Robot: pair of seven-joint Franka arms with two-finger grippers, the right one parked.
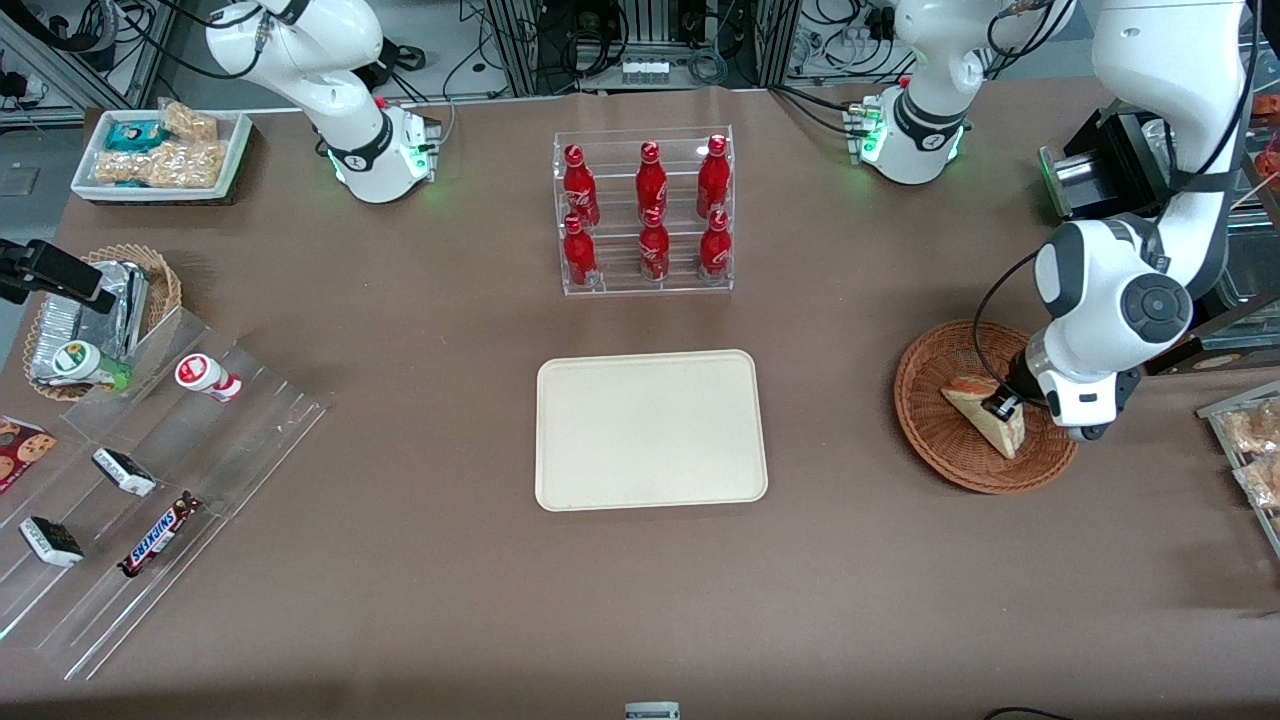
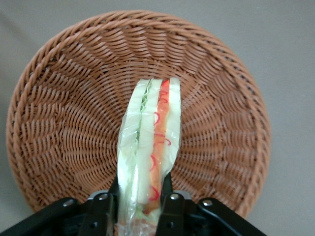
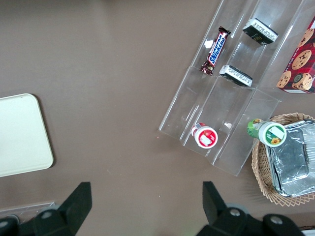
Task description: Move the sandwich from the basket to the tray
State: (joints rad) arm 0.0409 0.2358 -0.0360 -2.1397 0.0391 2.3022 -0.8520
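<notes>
So progress check at this point: the tray sat bare in the middle of the table, nothing on it yet, well apart from the fingers and off toward the parked arm's end from where they were working. Moving across to the working arm's end, the basket had the sandwich in it, and the left arm's gripper was down inside the basket right on that wedge. The wrist camera made the grip pretty clear: the two black fingers were pinching the sandwich from either side at its wide end, pressed into the clear wrap, with the pointed end sticking out away from them over the woven bottom of the basket. I honestly couldn't tell whether the wedge was resting on the wicker or already lifted a hair off it; from the front it looked tilted, with the basket rim all around it. My read was that the grab part was basically done and everything after it was left: lift it clear of the rim, carry it over the bare stretch of table to the tray, set it down flat and let go. So maybe a third of the way, with nothing delivered yet.
</notes>
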